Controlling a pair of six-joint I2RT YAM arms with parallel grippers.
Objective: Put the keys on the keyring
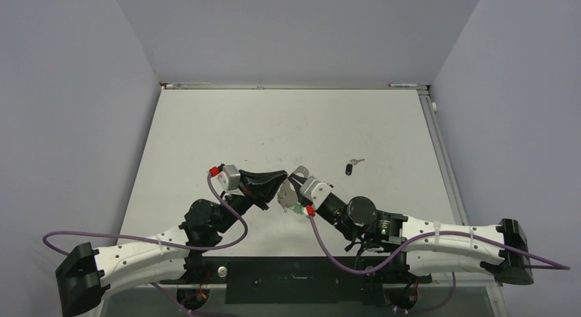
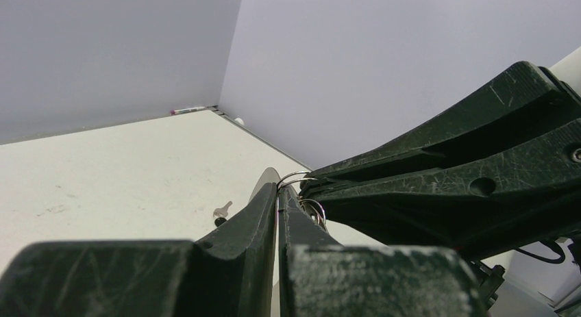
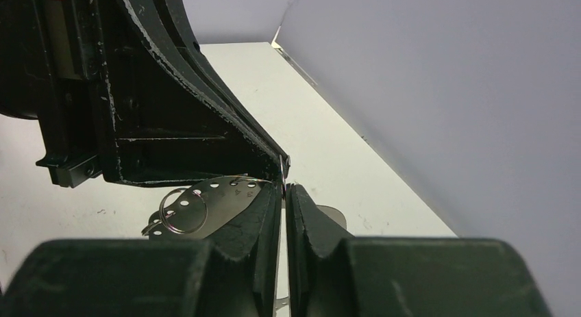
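The keyring is a thin silver wire loop (image 2: 296,176) held above the table between the two grippers. My left gripper (image 2: 278,190) is shut on the wire. My right gripper (image 3: 283,187) meets it tip to tip, with its jaws closed on the same wire. A perforated silver plate (image 3: 223,199) and a small ring (image 3: 183,211) hang from the loop, and a green tag (image 1: 301,211) shows below. One silver key (image 1: 351,168), with a black fob beside it, lies on the table to the right of both grippers.
The white table (image 1: 288,125) has grey walls on three sides. A raised rail (image 1: 438,146) runs along its right edge. Purple cables (image 1: 226,221) loop off both arms near the front.
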